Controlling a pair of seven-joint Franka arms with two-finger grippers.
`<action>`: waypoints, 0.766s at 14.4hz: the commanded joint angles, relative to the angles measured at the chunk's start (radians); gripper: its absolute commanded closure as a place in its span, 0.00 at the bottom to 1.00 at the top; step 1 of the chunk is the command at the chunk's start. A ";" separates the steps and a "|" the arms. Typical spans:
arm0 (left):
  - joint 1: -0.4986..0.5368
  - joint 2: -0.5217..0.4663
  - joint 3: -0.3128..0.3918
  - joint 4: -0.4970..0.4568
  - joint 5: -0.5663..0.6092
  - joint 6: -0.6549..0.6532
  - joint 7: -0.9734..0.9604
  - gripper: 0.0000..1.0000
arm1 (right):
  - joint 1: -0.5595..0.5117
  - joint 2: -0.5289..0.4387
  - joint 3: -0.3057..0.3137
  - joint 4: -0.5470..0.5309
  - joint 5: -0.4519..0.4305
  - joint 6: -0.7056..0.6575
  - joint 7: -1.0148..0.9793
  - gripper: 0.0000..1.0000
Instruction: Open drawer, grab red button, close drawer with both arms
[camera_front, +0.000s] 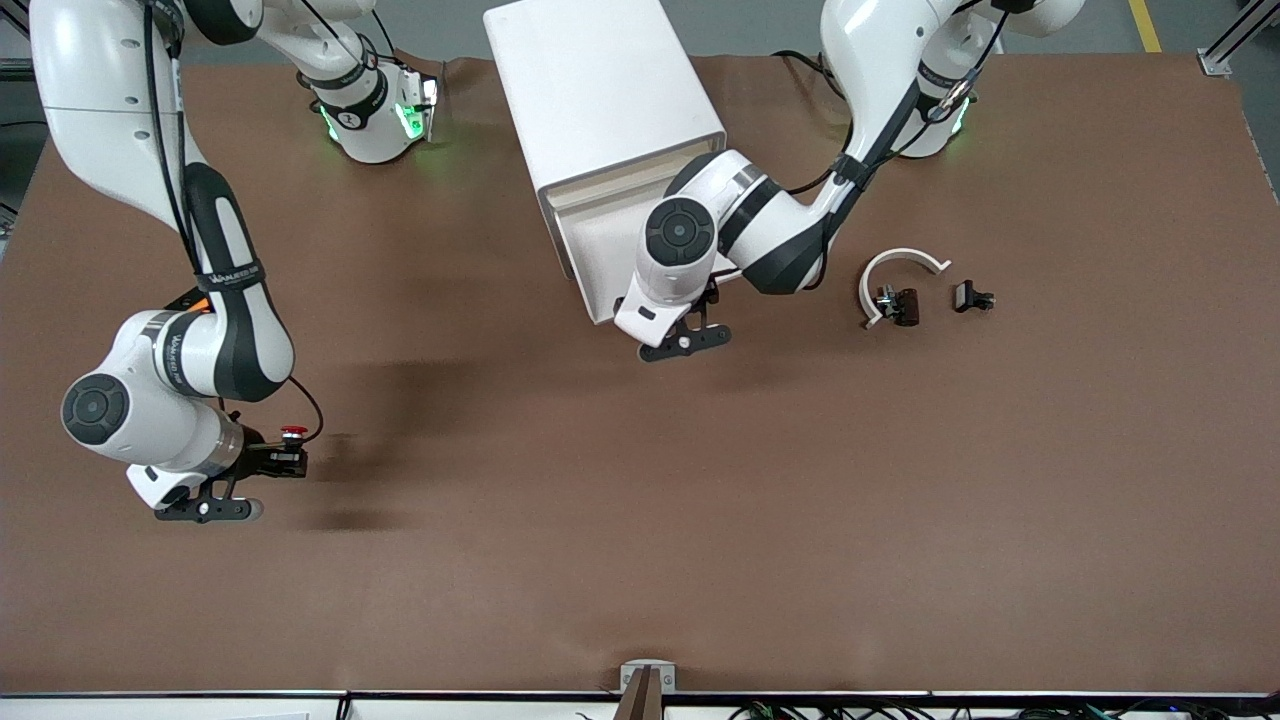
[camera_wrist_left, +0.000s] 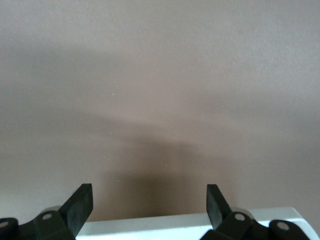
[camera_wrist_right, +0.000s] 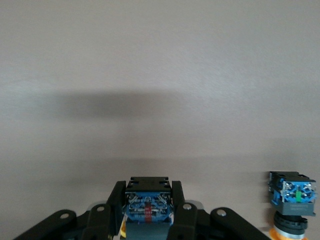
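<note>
The red-capped button (camera_front: 293, 432) sits in my right gripper (camera_front: 284, 461), which is shut on its dark bluish block base (camera_wrist_right: 148, 207) over the table near the right arm's end. The white drawer cabinet (camera_front: 600, 100) stands at the middle of the robots' side. Its drawer front (camera_front: 597, 262) stands well out, with much of the inside showing. My left gripper (camera_front: 690, 338) is open and empty in front of the drawer. In the left wrist view (camera_wrist_left: 148, 201) a white edge (camera_wrist_left: 160, 225) lies between the finger bases.
A second, yellow-capped button (camera_wrist_right: 292, 196) stands on the table close to my right gripper. A white curved piece (camera_front: 898, 268), a black clip (camera_front: 899, 305) and a small black part (camera_front: 971, 297) lie toward the left arm's end.
</note>
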 joint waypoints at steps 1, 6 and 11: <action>-0.007 -0.035 -0.024 -0.041 0.021 0.014 -0.037 0.00 | -0.036 -0.002 0.018 -0.042 -0.014 0.058 -0.021 1.00; -0.007 -0.043 -0.085 -0.061 0.021 0.005 -0.101 0.00 | -0.063 0.005 0.018 -0.069 -0.016 0.097 -0.082 1.00; -0.007 -0.045 -0.142 -0.078 0.020 0.003 -0.155 0.00 | -0.072 0.010 0.018 -0.132 -0.016 0.192 -0.089 1.00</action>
